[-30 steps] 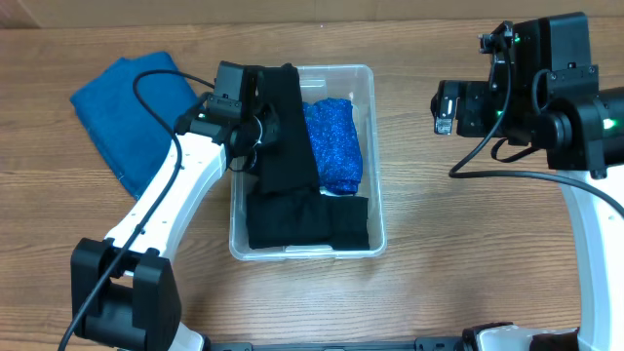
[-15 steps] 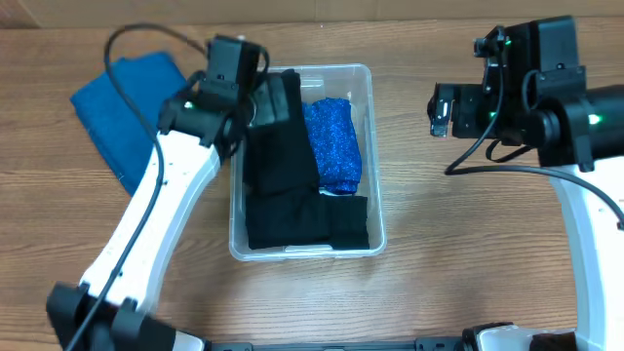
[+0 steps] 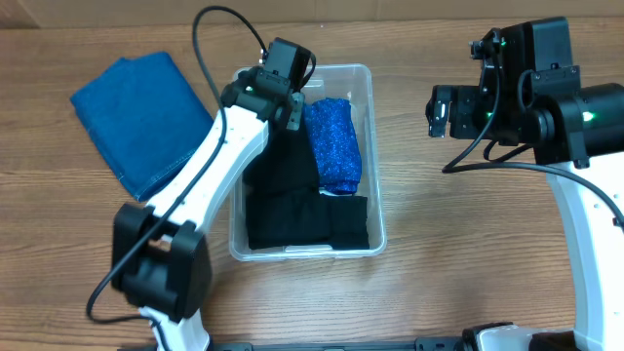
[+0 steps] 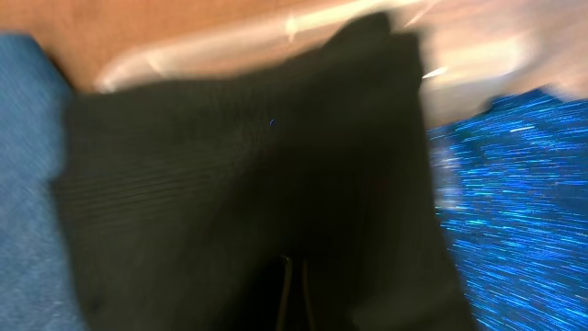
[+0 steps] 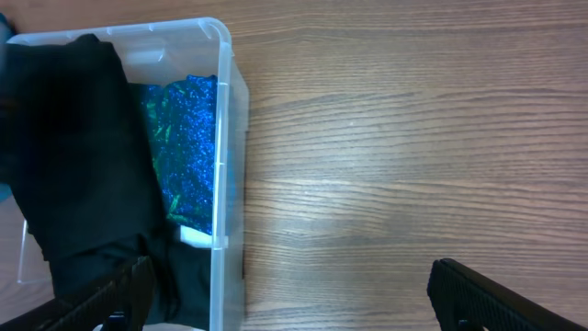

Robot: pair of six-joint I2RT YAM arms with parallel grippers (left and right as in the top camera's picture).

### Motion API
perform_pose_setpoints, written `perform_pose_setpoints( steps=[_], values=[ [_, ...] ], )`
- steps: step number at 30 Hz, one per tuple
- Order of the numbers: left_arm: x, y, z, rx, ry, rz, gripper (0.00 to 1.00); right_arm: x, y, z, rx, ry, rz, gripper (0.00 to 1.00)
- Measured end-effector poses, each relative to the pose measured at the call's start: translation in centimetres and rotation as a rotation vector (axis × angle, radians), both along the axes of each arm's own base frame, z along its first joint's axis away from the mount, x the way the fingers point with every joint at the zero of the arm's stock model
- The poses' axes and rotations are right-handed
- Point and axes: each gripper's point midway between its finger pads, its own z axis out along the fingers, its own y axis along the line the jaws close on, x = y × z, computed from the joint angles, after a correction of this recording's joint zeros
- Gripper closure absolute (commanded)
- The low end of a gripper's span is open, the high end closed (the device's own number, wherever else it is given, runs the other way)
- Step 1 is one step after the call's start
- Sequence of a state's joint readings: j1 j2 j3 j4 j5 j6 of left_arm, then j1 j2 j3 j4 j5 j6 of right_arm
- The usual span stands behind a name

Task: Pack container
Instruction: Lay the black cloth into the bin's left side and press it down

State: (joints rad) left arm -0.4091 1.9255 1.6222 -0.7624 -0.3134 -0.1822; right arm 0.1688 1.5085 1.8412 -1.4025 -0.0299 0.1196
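The clear container (image 3: 370, 146) stands mid-table and holds black cloth (image 3: 292, 210) on its left and near side and a sparkly blue cloth (image 3: 334, 146) on its right. My left gripper (image 3: 283, 86) is over the bin's far left corner. In the left wrist view its fingers (image 4: 294, 296) lie close together, shut on the black cloth (image 4: 248, 175), which fills most of that view, with the sparkly blue cloth (image 4: 514, 184) at its right. My right gripper (image 3: 444, 109) is open and empty, right of the bin; its view shows the container (image 5: 220, 138) at the left.
A folded blue denim cloth (image 3: 136, 117) lies on the wooden table left of the bin and shows at the left edge of the left wrist view (image 4: 28, 184). The bin's far rim (image 4: 230, 46) is blurred. Bare wood (image 5: 395, 156) lies right of the bin.
My left gripper has swung from the bin's left side to its far left corner, carrying the black cloth's end with it. The right arm has hardly moved.
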Motion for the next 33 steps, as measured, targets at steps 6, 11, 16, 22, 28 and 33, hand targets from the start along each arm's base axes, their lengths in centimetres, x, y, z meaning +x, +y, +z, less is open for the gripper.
perform_pose_setpoints(
  steps=[6,11,16,22,28,33],
  values=[
    [-0.7,3.3,-9.0,-0.013,0.252,0.103,0.96,0.0,0.0,0.0,0.000,0.001,0.000,0.00],
    [-1.3,2.9,-9.8,-0.072,0.328,0.099,0.96,0.0,0.0,0.0,0.000,0.002,0.000,0.00],
    [-2.5,2.8,-7.4,-0.094,0.358,0.087,0.78,-0.1,0.0,-0.1,0.000,0.004,0.000,0.00],
    [-5.4,5.3,15.3,-0.193,-0.082,0.084,0.00,-0.1,0.0,-0.1,-0.001,0.004,-0.001,0.00],
    [-10.9,19.5,20.5,-0.276,-0.188,0.492,0.00,-0.1,0.0,-0.1,-0.001,0.004,0.000,0.00],
    [-11.9,31.4,11.2,-0.447,-0.069,0.848,0.00,-0.1,0.0,-0.1,-0.001,0.004,0.000,0.00]
  ],
)
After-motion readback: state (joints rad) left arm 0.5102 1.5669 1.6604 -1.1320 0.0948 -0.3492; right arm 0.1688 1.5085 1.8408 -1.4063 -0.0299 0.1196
